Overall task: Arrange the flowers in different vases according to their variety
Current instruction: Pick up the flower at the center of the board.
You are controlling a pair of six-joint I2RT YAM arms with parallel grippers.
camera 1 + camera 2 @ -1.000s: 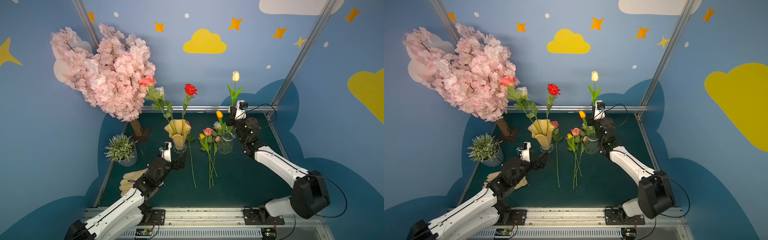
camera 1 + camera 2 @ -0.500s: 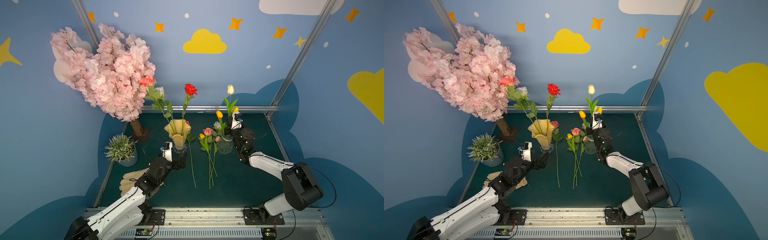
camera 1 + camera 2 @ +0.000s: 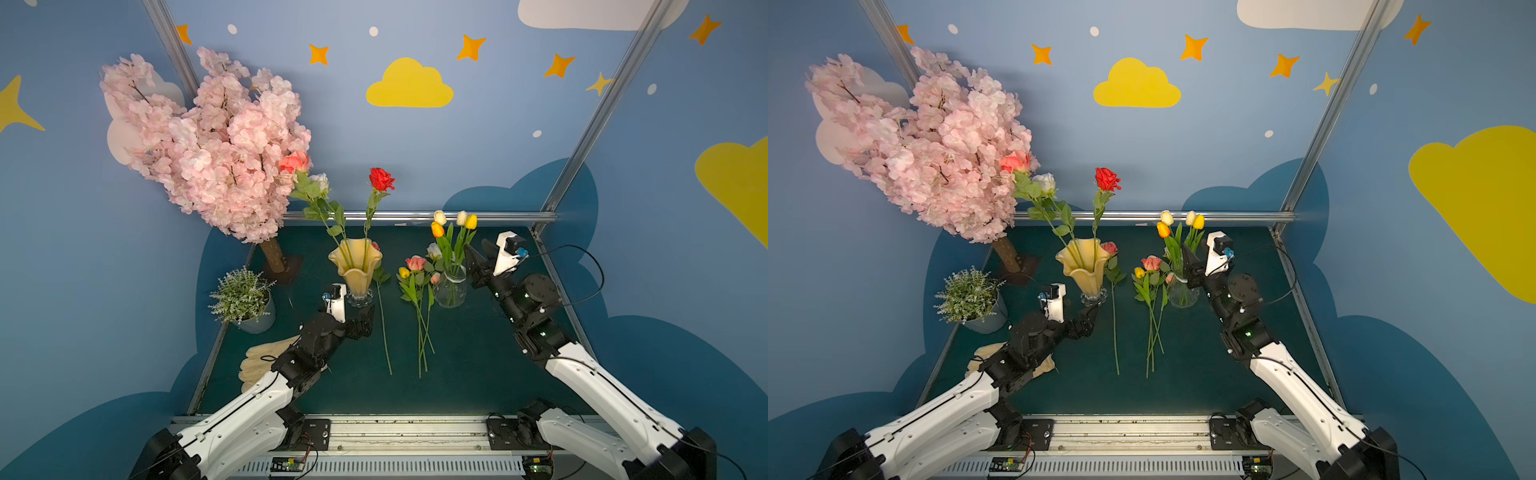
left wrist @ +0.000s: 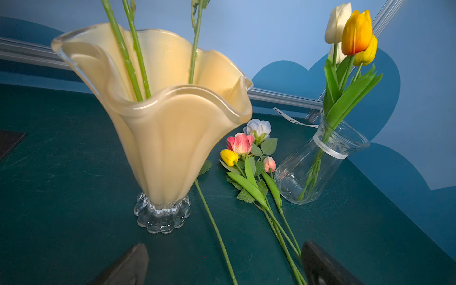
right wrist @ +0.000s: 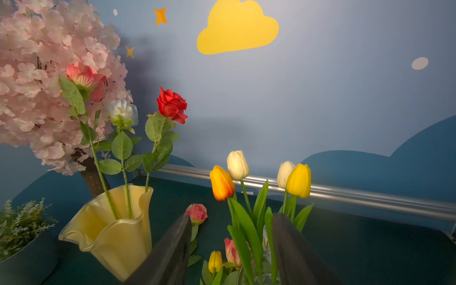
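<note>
In both top views the amber fluted vase (image 3: 355,266) (image 3: 1080,266) holds three roses: pink, white and red (image 3: 381,178). The clear glass vase (image 3: 451,286) (image 4: 318,162) holds several tulips (image 3: 453,222) (image 5: 259,177), orange, cream and yellow. On the green table lie one long rose stem (image 3: 383,324) and a small bunch of mixed flowers (image 3: 417,274) (image 4: 246,153). My right gripper (image 3: 477,249) (image 5: 230,217) is open beside the glass vase, its fingers either side of the tulip leaves. My left gripper (image 3: 365,320) (image 4: 224,246) is open low in front of the amber vase, straddling the lone stem.
A pink blossom tree (image 3: 216,141) stands at the back left with a small potted plant (image 3: 243,297) in front of it. A beige glove-like cloth (image 3: 259,361) lies under the left arm. A metal rail (image 3: 415,215) edges the table's back.
The right gripper came down with a cream tulip, set it into the glass vase, and opened, drawing back to the right. The left arm stayed still.
</note>
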